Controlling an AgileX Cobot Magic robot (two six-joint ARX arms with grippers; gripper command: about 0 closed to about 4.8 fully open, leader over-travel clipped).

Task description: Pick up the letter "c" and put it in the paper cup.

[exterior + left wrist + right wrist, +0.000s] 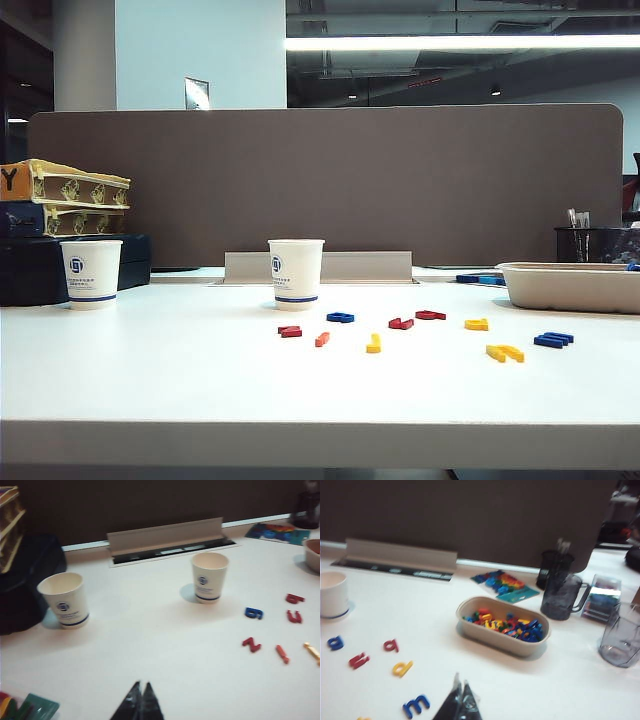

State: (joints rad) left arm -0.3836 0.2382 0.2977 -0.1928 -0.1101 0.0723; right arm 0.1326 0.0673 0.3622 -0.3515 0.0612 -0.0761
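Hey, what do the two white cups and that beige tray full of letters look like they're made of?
The two cups look like paper: matte white walls, thin rolled rims, a printed blue logo. The beige tray looks like molded pulp or fiber, with a dull, slightly rough finish and soft rounded corners, though matte plastic is possible. The letters inside look like glossy colored plastic.

A white table (pixel 200 390) fills the foreground, backed by a brown-grey partition panel (pixel 330 180). Behind it stands a pale blue wall (pixel 200 50) beside a round column (pixel 83 55). 1 long strip light (pixel 460 42) glows under the dark ceiling (pixel 480 15).
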